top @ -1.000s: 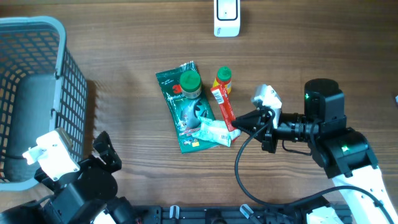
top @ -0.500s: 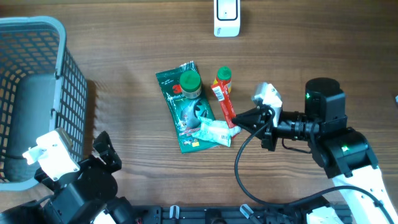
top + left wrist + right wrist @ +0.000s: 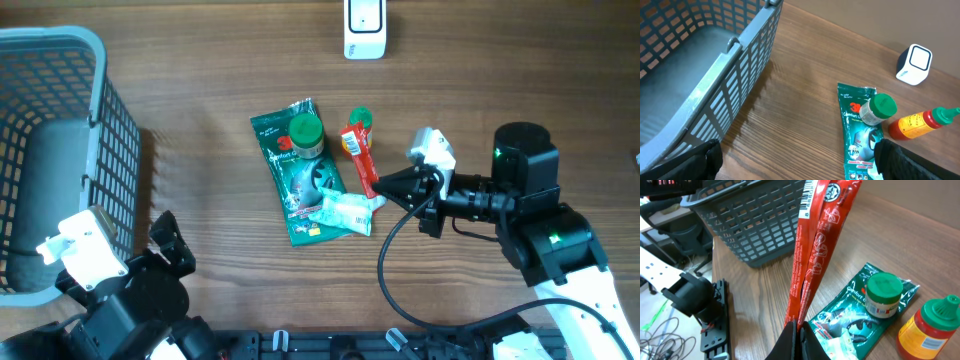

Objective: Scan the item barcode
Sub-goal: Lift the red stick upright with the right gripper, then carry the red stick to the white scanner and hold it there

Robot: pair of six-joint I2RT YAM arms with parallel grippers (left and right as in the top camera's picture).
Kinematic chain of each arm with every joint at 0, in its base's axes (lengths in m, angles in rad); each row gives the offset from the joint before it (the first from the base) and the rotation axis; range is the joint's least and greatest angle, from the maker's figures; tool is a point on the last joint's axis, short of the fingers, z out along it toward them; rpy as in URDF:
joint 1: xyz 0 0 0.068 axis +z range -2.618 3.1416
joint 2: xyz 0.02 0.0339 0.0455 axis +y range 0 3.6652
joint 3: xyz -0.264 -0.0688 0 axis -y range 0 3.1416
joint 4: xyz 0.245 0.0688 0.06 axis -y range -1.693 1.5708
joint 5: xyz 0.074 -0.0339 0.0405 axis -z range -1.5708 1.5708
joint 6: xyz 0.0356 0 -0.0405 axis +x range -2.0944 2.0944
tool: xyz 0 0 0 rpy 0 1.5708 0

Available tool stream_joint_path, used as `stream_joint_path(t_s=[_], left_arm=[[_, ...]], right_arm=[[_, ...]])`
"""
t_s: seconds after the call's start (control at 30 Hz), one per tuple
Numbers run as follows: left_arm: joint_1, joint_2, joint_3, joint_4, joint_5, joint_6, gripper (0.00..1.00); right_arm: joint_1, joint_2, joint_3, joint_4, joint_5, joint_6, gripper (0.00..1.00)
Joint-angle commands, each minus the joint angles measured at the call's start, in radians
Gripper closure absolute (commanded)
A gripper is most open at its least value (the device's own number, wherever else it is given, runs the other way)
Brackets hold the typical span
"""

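While right fingers [image 3: 786, 344] pinch the sachet's [image 3: 812, 245] edge, basket [image 3: 60, 38] stands apart.

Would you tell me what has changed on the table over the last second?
The right arm's jaws, shut on the red sachet, have tipped it up. Its free end now covers the orange body of the sauce bottle, leaving only the green cap and slivers of the body showing. The green packet, the jar on it, the scanner, the basket and the left arm's open jaws have not moved.
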Motion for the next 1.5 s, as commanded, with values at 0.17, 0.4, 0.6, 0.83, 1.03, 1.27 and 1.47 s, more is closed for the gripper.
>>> stream_joint_path(t_s=[0.17,0.4,0.6,0.83,1.03,1.27,1.47], left_arm=[[0.004,0.003,-0.002,-0.001,-0.006,-0.017,0.00],[0.004,0.003,-0.002,-0.001,-0.006,-0.017,0.00],[0.004,0.003,-0.002,-0.001,-0.006,-0.017,0.00],[0.004,0.003,-0.002,-0.001,-0.006,-0.017,0.00],[0.004,0.003,-0.002,-0.001,-0.006,-0.017,0.00],[0.004,0.003,-0.002,-0.001,-0.006,-0.017,0.00],[0.004,0.003,-0.002,-0.001,-0.006,-0.017,0.00]], right_arm=[[0.006,-0.008,0.032,0.008,-0.036,-0.017,0.96],[0.006,-0.008,0.032,0.000,-0.039,-0.093,0.96],[0.006,0.006,0.032,-0.001,0.031,-0.119,0.96],[0.006,0.090,0.032,0.000,0.073,-0.116,0.96],[0.006,0.122,0.032,0.005,0.086,-0.117,0.96],[0.006,0.121,0.116,0.021,0.140,-0.116,0.96],[0.006,0.121,0.145,0.098,0.385,-0.115,0.96]])
